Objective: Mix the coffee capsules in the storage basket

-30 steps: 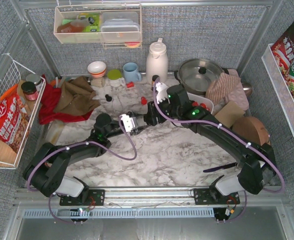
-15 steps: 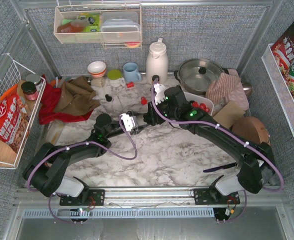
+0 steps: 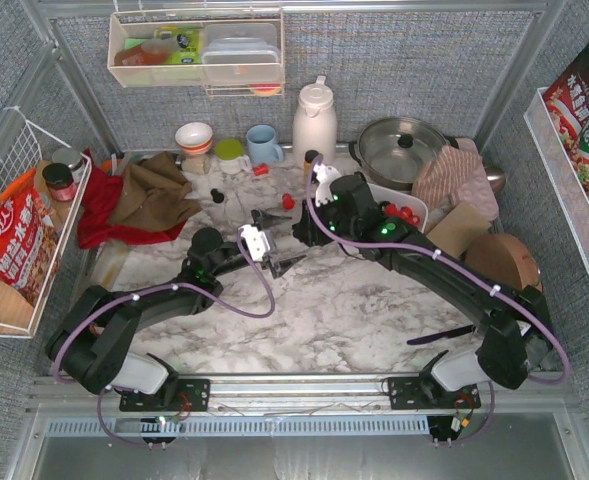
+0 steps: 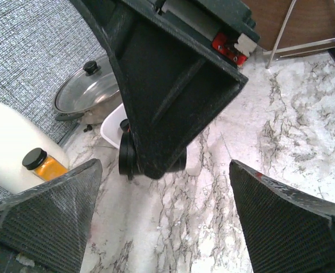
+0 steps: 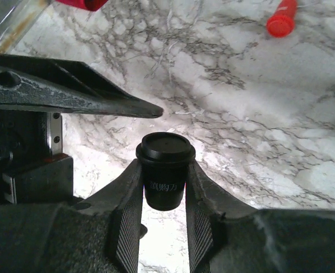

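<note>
My right gripper point(image 5: 163, 170) is shut on a black coffee capsule point(image 5: 165, 149), held upright above the marble top. My left gripper point(image 4: 166, 187) stands wide open just beside it, with nothing between its fingers point(image 4: 48, 222). In the top view the two grippers meet mid-table, left gripper point(image 3: 277, 240) and right gripper point(image 3: 296, 236). The white storage basket point(image 3: 422, 215) sits behind the right arm with red capsules point(image 3: 406, 212) in it. Loose capsules lie on the table: a red one point(image 3: 287, 201), another red one point(image 3: 261, 170) and a black one point(image 3: 217, 196).
A lidded steel pot point(image 3: 402, 148), a white thermos point(image 3: 314, 120) and an amber bottle point(image 4: 42, 165) stand at the back. Cups and bowls point(image 3: 196, 137) and crumpled cloths point(image 3: 139, 195) fill the back left. A wire rack hangs on the left wall and a plastic bin on the right wall.
My left jaws have spread wide open. My right jaws have closed in on the black capsule and now hold it.
</note>
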Motion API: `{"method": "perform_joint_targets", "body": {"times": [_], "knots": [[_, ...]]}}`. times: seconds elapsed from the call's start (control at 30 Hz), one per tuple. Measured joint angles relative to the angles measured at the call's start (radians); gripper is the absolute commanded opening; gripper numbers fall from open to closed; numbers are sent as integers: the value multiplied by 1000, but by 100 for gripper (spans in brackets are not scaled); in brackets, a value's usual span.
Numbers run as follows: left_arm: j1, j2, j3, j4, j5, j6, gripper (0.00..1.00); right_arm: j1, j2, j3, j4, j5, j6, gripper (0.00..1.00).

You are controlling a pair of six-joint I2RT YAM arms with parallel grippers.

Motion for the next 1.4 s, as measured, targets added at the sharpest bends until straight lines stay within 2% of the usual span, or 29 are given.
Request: {"method": "perform_joint_targets", "body": {"times": [0.2, 0.3, 0.37, 0.53, 0.77, 0.9, 1.2, 1.27, 1.4], "knots": [[0, 1, 0, 0, -19, 0, 99, -48, -21, 0, 5, 128, 10, 1], [0, 8, 4, -4, -53, -3, 99, -90, -23, 0, 8, 245, -6, 2], [0, 14, 17, -18, -85, -16, 99, -126, -15, -1, 18, 335, -32, 5], [0, 35, 88, -91, -228, -86, 99, -248, 31, -30, 49, 494, -62, 12], [0, 103, 242, -312, -463, -169, 99, -360, 92, -83, 69, 548, -69, 17], [0, 138, 290, -411, -549, -211, 99, -381, 114, -145, 121, 553, -81, 30], [0, 190, 372, -567, -692, -248, 99, -409, 200, -166, 193, 515, -118, 72], [0, 207, 401, -604, -719, -258, 99, -409, 190, -176, 205, 509, -120, 76], [1, 242, 431, -649, -740, -269, 99, -410, 142, -207, 227, 513, -121, 76]]}}
